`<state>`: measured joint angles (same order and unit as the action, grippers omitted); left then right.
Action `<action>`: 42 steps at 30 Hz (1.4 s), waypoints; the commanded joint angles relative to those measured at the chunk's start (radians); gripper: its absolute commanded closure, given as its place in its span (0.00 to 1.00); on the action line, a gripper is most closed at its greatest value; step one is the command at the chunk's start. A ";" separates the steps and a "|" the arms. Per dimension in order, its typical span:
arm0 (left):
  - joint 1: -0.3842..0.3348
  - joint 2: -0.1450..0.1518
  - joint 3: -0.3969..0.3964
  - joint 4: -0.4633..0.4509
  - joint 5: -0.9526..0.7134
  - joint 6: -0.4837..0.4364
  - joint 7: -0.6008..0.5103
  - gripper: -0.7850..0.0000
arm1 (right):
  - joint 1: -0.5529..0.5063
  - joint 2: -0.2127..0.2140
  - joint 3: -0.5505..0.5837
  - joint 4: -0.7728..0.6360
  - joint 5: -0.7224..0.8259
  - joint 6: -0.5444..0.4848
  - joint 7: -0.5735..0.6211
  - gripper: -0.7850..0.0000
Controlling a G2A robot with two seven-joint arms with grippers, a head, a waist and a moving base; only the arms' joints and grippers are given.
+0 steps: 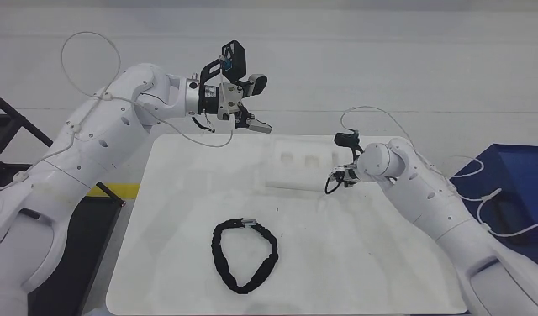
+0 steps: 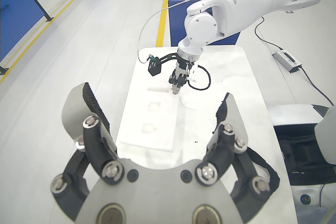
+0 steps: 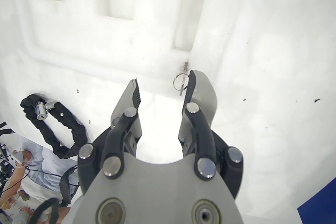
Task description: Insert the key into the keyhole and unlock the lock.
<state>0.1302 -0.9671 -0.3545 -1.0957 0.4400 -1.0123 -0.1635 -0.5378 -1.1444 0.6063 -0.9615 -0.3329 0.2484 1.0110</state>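
Right gripper [image 3: 164, 79] hung low over the white tabletop [image 1: 168, 257] with its fingers spread and nothing held between them. As I read the wrist feed, one black ribbed pad [image 3: 189, 86] sat just beside the small silver key on its wire ring [image 3: 182, 84]; I could not tell whether it touched the ring. The key lay flat against the edge of the white foam block with square recesses [image 3: 78, 33], inside the gap between the fingers.

Farther out, near the table's front, lay the black fabric-sleeved chain lock [image 1: 244, 255], a closed loop with its silver cylinder [image 3: 41, 110] on its side, well apart from the key. The left gripper [image 1: 256, 124] hovered above the table's far corner, jaws also wide and empty, nowhere near the lock.

I judged the task barely begun, with the key not yet picked up. My worry was the grasp. With the key so close to one finger, closing there could catch air or nudge the key under the foam's lip. Catching only the ring would be no better, because the key would dangle and swing, and I could never line it up with the keyhole. Later, the cylinder lay loose, so any push from the key would slide it away unless the other gripper pinned it first.
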 commanded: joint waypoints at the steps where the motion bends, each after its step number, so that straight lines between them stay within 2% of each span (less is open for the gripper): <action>1: 0.000 0.000 0.000 0.000 0.000 0.000 0.000 0.00 | 0.003 -0.006 -0.001 0.020 0.002 0.000 -0.005 0.67; 9: 0.000 0.000 0.000 0.000 0.000 0.000 0.000 0.00 | 0.013 -0.037 -0.015 0.085 0.003 0.010 -0.006 0.73; 10: 0.000 0.000 0.000 0.000 0.000 0.000 0.000 0.00 | 0.015 -0.040 -0.016 0.093 0.001 0.010 -0.006 0.78; 14: 0.000 0.000 0.000 0.000 0.000 0.000 0.000 0.00 | 0.023 -0.054 -0.020 0.125 -0.005 0.015 -0.010 0.87; 17: 0.000 0.000 0.000 0.000 0.000 0.000 0.000 0.00 | 0.030 -0.061 -0.019 0.142 -0.010 0.015 -0.012 1.00; 24: 0.000 0.000 0.000 0.000 0.000 0.000 0.000 0.00 | 0.054 -0.058 0.006 0.129 -0.036 0.036 0.025 1.00; 29: 0.000 0.000 0.000 0.000 0.000 0.000 0.000 0.00 | 0.057 -0.033 0.054 0.051 -0.058 0.078 0.088 1.00; 33: 0.000 0.000 0.000 0.000 0.000 0.000 0.000 0.00 | 0.022 0.004 0.133 -0.054 -0.037 0.082 0.132 1.00; 40: 0.000 0.000 0.000 0.000 0.000 0.000 0.000 0.00 | -0.128 0.080 0.336 -0.308 0.056 0.038 0.161 1.00; 42: 0.000 0.000 0.000 0.000 0.000 0.000 0.000 0.00 | -0.183 0.099 0.414 -0.384 0.127 0.006 0.164 1.00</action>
<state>0.1302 -0.9671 -0.3545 -1.0957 0.4400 -1.0123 -0.1635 -0.6931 -1.0543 0.9775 -1.3077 -0.2434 0.2690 1.1746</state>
